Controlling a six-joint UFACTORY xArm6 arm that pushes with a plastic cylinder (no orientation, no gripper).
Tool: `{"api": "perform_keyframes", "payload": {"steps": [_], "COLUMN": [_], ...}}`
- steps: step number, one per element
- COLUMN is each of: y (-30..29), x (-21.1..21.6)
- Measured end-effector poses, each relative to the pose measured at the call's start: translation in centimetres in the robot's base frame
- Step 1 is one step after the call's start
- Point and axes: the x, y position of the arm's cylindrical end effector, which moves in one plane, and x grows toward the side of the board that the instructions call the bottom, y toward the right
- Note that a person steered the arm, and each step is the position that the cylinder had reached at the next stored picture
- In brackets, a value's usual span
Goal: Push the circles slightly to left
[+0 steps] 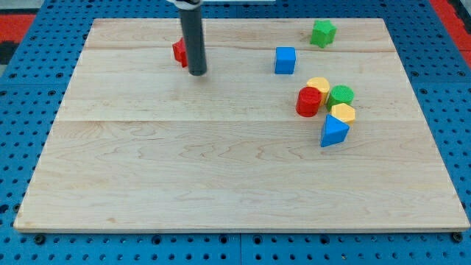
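A red circle point(308, 101) and a green circle point(341, 95) sit in a cluster at the view's right, with a yellow block point(319, 85) between and just above them. A yellow hexagon-like block point(343, 113) and a blue triangle point(333, 131) lie just below. My tip point(197, 72) rests on the board far to the view's left of the cluster. It stands just right of a red block point(179, 51) that the rod partly hides.
A blue cube point(285, 60) sits between my tip and the cluster, nearer the view's top. A green block point(322, 33) lies near the board's top edge. The wooden board point(221, 177) lies on a blue pegboard surface point(22, 88).
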Motion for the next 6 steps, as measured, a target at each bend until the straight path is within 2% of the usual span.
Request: {"api": "perform_keyframes", "payload": {"steps": [3, 4, 5, 6], "y": [23.8, 29.3, 25.3, 15.6], "x": [0.7, 4.7, 6.6, 4.8]}}
